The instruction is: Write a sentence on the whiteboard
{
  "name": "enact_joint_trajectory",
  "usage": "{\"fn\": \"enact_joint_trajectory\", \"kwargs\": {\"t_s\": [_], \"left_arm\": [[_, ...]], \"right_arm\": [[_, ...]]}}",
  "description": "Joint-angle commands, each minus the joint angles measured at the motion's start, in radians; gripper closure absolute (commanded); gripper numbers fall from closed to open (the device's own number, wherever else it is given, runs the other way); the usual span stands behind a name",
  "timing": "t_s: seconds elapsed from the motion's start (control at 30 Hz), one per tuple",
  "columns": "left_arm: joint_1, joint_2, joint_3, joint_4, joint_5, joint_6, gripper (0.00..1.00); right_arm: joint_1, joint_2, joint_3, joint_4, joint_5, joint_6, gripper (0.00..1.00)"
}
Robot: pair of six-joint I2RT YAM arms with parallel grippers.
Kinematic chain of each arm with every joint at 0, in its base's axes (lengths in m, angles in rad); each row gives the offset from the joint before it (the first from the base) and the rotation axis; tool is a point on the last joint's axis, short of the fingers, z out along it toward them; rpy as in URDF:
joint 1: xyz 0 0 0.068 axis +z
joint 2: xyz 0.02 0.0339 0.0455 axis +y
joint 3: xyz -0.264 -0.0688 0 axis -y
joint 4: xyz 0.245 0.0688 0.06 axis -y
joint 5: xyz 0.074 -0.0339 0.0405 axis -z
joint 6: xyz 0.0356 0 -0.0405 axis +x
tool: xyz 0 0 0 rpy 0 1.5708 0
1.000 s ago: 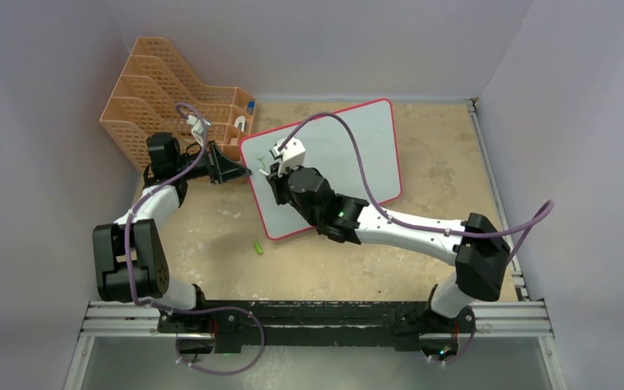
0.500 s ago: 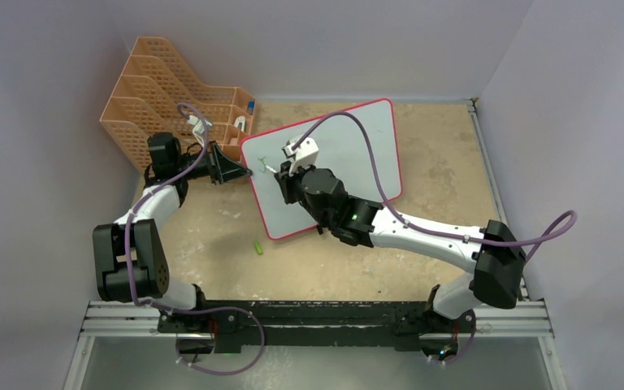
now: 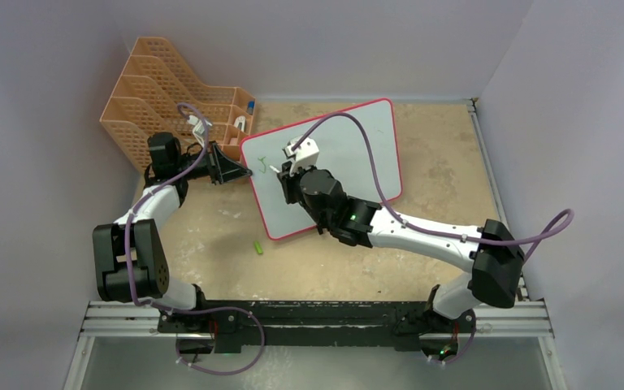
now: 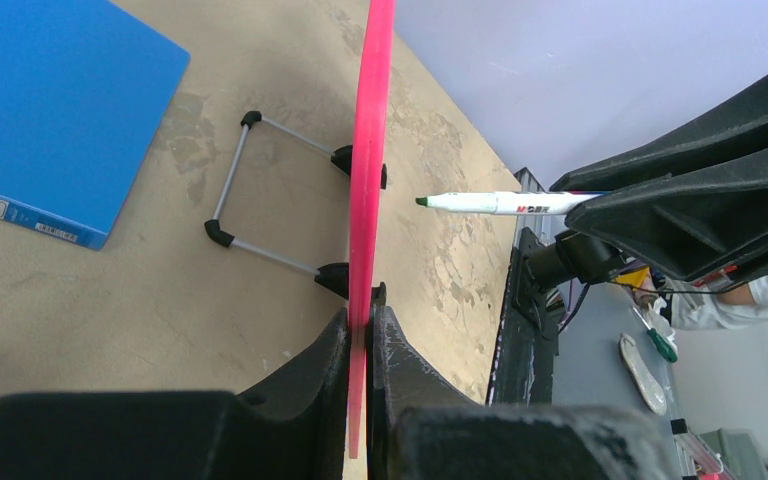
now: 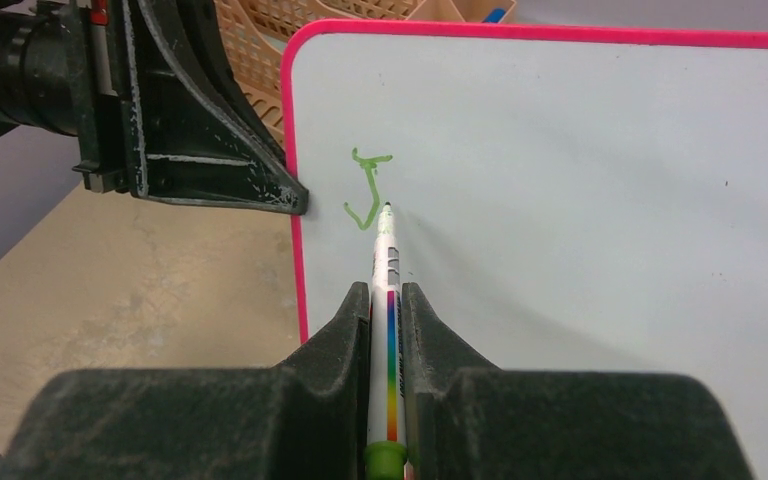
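The whiteboard [image 3: 349, 154] stands tilted on the table, white with a pink-red frame; it shows edge-on in the left wrist view [image 4: 375, 120] and face-on in the right wrist view [image 5: 580, 200]. My left gripper [image 3: 242, 171] is shut on its left edge [image 4: 364, 350]. My right gripper [image 3: 286, 169] is shut on a white marker [image 5: 388, 330] with a rainbow stripe. The marker's tip sits at the board beside a single green "J" [image 5: 366, 190], the only part of the sentence that shows. The marker also shows in the left wrist view [image 4: 500, 203], its tip a short way off the board.
An orange file rack [image 3: 162, 93] stands behind the left arm. A blue folder [image 4: 55, 110] lies behind the board. A small green marker cap [image 3: 257, 247] lies on the table in front of the board. The board's wire stand [image 4: 260, 190] rests on the table.
My right gripper moved right and a little up along the board with the marker, and a green "J" now shows near the board's upper left corner. The left arm has not moved.
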Motion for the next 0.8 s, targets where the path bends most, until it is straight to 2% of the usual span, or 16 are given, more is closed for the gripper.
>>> {"fn": "enact_joint_trajectory", "kwargs": {"t_s": [0.0,0.77], "left_arm": [[-0.017,-0.017,0.029,-0.01,0.011,0.024,1.0],[-0.017,-0.015,0.028,-0.01,0.014,0.022,1.0]], "right_arm": [[-0.006,0.015,0.024,0.022,0.045,0.011,1.0],[-0.015,0.018,0.04,0.053,0.056,0.008,1.0]]}}
